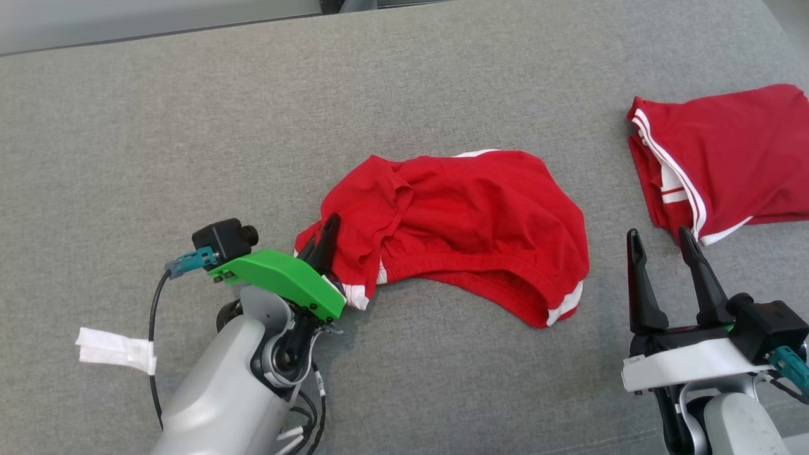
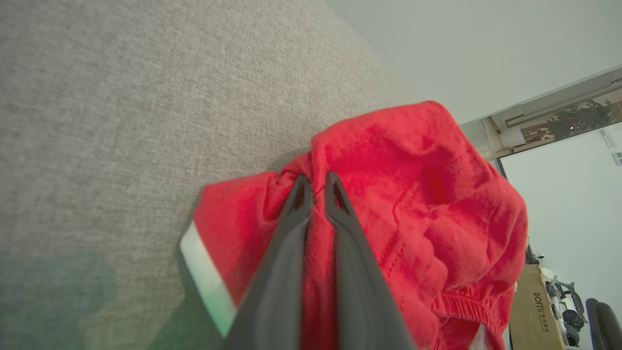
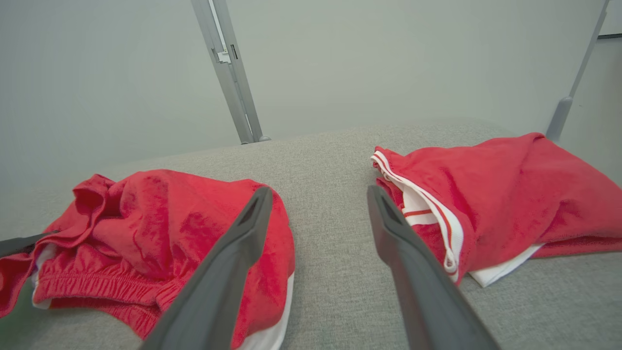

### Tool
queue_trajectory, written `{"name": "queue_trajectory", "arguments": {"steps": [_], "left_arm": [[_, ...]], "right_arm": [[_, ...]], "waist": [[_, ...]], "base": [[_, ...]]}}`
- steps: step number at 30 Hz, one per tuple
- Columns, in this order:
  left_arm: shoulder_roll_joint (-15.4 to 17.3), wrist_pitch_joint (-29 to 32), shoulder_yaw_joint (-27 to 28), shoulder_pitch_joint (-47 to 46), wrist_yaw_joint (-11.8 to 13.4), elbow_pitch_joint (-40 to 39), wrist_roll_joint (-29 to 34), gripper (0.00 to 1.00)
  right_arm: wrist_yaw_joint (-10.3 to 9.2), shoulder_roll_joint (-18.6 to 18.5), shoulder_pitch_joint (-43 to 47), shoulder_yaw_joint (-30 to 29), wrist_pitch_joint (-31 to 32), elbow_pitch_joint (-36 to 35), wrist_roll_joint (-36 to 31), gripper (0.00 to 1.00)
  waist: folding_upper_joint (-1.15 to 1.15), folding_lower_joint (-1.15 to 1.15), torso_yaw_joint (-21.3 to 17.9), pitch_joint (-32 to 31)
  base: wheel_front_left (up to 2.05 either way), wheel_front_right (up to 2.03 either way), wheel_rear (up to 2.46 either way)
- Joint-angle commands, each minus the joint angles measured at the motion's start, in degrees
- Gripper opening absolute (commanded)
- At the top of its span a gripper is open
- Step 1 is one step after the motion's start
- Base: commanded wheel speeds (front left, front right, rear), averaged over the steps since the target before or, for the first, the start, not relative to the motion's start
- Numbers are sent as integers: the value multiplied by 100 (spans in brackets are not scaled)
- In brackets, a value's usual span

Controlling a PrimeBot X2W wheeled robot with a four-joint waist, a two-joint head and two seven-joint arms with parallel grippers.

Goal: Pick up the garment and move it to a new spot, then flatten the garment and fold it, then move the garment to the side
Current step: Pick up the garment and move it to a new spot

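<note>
1. Two red garments lie on the grey fabric-covered table (image 1: 189,126): a crumpled garment (image 1: 468,221) in the middle and a folded garment (image 1: 727,158) at the far right, well apart.
2. At the crumpled garment's left edge, the left hand (image 1: 325,230) has its fingers pressed together on a fold of red cloth.
3. Between the two, the right hand (image 1: 659,235) holds its fingers spread apart and grips nothing, one tip just beside the folded garment's near corner.
</note>
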Motion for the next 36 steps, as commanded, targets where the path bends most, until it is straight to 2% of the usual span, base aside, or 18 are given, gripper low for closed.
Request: {"name": "queue_trajectory", "arguments": {"steps": [1,5,6,7,8,9,12,18,24,30,36], "left_arm": [[-22,-18,-25,-97,-76,125,-16,0],[-106,-30,-79,-181,-227,343,-38,0],[-117,-50,-91,-189,-251,378,-41,3],[-123,-74,-106,-195,-272,404,-22,29],[-127,-127,-134,-192,-293,416,32,76],[-125,-166,-157,-163,-301,419,67,100],[-37,-363,-158,22,-335,350,162,100],[354,-1009,-182,515,-275,-172,635,100],[699,-1210,-97,1245,-27,-1064,1662,100],[608,-1203,629,2271,231,-1888,2700,100],[423,-1204,1365,3220,217,-2358,3831,100]], "right_arm": [[-5,-12,-10,-3,-15,8,-51,100],[-5,-13,-5,8,-15,19,-74,100],[-5,-13,6,9,-15,21,-79,100],[-4,-13,20,9,-15,24,-86,100],[-4,-13,40,10,-15,31,-93,100],[-4,-13,62,17,-15,38,-95,100],[-5,-13,138,37,-15,52,-80,100],[-5,-14,357,-31,-15,34,-69,100],[-4,-15,655,-289,-15,-60,-129,100],[-5,-15,999,-556,-15,-125,-187,100],[-4,-13,1357,-774,-15,-220,-291,100]], "waist": [[0,0,50,-31],[0,0,115,-91],[0,0,128,-109],[0,0,140,-128],[0,0,150,-156],[0,0,154,-187],[0,0,152,-301],[0,0,172,-587],[0,0,321,-866],[0,0,501,-1228],[0,0,687,-1513]], "base": [[0,0,0],[0,0,0],[0,0,0],[0,0,0],[0,0,0],[0,0,0],[0,0,0],[0,0,0],[0,0,0],[0,0,0],[0,0,0]]}}
